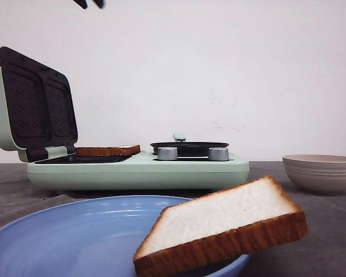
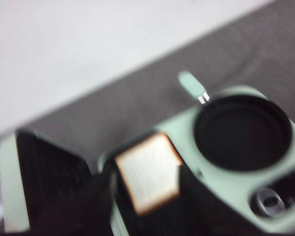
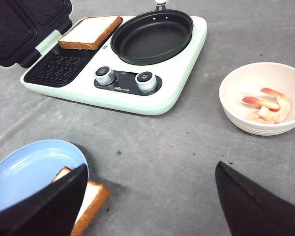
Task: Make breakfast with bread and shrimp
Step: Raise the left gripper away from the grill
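One slice of bread (image 1: pixel 106 150) lies flat on the ribbed grill plate of the mint-green breakfast maker (image 1: pixel 138 171), whose lid stands open. My left gripper (image 2: pixel 147 209) hovers high above that slice (image 2: pixel 148 172), open and empty; its dark tips (image 1: pixel 89 3) show at the top of the front view. A second slice (image 1: pixel 219 225) leans on the rim of the blue plate (image 1: pixel 57 231), half off it. My right gripper (image 3: pixel 150 196) is open and empty over bare table beside that slice (image 3: pixel 93 196). Shrimp (image 3: pixel 265 105) lie in a cream bowl (image 3: pixel 236 115).
A round black pan (image 3: pixel 152 37) sits on the maker's right half, with two silver knobs (image 3: pixel 125 78) in front of it. The open lid (image 1: pixel 29 104) rises at the left. The cream bowl (image 1: pixel 322 170) stands on the grey table at the right.
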Controlling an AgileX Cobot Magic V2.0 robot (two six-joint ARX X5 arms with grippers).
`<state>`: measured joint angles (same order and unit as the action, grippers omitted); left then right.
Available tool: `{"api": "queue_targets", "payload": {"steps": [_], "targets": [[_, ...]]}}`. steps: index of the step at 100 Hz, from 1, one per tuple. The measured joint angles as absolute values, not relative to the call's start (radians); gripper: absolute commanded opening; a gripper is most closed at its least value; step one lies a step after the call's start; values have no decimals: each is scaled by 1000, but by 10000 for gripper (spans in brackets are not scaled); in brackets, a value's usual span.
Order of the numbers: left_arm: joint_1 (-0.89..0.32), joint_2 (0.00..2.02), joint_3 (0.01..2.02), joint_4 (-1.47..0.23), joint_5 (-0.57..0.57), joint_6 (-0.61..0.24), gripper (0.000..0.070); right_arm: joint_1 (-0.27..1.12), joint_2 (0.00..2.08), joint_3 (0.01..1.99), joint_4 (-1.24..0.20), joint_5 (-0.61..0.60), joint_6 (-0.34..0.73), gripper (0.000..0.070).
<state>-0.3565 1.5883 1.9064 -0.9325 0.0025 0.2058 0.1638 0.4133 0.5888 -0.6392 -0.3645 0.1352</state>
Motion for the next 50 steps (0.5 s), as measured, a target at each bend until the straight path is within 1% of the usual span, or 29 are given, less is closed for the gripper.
{"api": "queue_targets", "payload": {"steps": [11,25,38,50], "targets": [[-316,1559,1906,-1032,107,176,0,164,413,589,-639,-365,138,521],[-281,1525,1906,-1044,244,140,0,164,413,589,-639,-367,153,521],[-284,1469,1906,-1045,287,124,0,164,413,589,-639,-375,188,521],[-284,1415,1906,-1066,292,116,0,164,413,589,-644,-393,230,521]]}}
